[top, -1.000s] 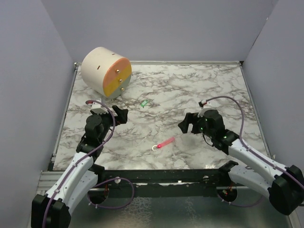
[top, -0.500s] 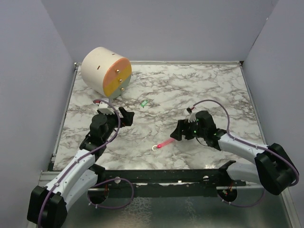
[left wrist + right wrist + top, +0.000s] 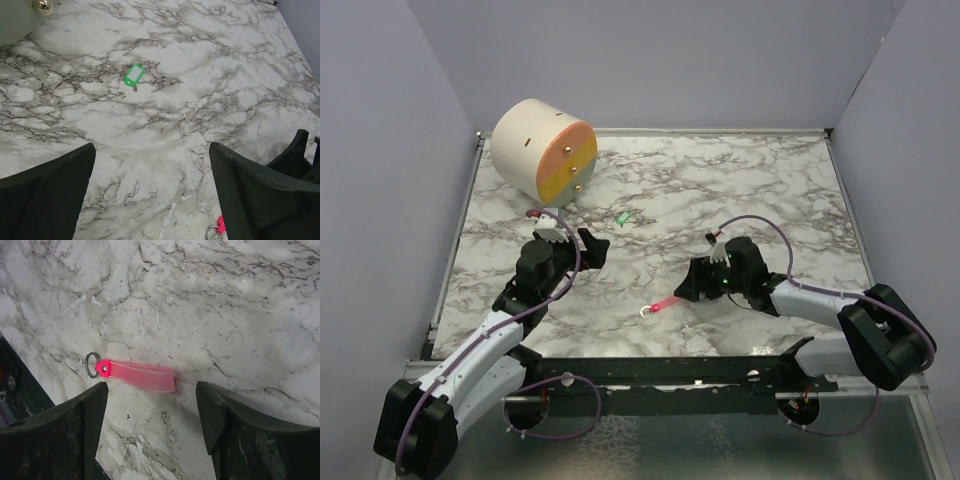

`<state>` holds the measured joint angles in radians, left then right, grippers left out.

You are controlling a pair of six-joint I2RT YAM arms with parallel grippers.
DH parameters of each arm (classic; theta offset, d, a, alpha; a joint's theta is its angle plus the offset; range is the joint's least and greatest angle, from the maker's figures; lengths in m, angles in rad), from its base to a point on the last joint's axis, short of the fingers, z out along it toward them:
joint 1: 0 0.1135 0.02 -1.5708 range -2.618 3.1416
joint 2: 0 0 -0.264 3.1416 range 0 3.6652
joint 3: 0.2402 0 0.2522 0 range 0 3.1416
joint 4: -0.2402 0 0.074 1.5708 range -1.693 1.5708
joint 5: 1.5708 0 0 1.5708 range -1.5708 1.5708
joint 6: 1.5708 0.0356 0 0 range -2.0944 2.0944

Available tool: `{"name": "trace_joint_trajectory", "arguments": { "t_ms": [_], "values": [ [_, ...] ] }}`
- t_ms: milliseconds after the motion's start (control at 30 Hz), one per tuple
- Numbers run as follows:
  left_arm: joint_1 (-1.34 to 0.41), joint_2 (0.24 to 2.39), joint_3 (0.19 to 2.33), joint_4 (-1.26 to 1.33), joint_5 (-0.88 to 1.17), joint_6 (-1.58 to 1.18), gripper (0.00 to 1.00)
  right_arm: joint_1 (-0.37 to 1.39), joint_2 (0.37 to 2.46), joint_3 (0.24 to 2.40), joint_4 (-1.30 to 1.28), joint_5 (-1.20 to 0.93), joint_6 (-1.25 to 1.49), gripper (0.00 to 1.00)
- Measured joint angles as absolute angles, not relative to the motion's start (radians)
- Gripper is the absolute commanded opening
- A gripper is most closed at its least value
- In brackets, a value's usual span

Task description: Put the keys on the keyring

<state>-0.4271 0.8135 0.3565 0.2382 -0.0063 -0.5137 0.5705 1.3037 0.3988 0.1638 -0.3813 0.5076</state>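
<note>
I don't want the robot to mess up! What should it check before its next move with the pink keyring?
1. Right tool open: ok, jaws wide apart.
2. Keyring lined up with the gap of the right tool: ok.
3. Keyring lying flat on the table, ring showing: ok.
4. Green key free, nothing on it: ok.
5. Left tool open and facing the green key: ok.
6. Green key on the ring: not ok, they lie apart.

Marble-look table [image 3: 750, 190], keyring [image 3: 137, 376] of pink plastic, metal ring
</note>
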Motion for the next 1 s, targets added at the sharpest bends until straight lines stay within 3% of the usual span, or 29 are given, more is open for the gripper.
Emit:
{"name": "trace_joint_trajectory", "arguments": {
  "t_ms": [200,500,1000],
  "values": [
    [-0.436,0.827,0.357,0.24,-0.006,-0.514,0.99,0.593,1.353,0.399,0.23,-0.392,0.519,0.53],
    [-0.448,0.84,0.357,0.243,-0.007,-0.513,0.99,0.603,1.38,0.399,0.234,-0.392,0.529,0.03],
    [-0.542,0.927,0.395,0.257,-0.009,-0.493,0.99,0.603,1.082,0.554,0.066,-0.294,0.502,0.01]
  ]
}}
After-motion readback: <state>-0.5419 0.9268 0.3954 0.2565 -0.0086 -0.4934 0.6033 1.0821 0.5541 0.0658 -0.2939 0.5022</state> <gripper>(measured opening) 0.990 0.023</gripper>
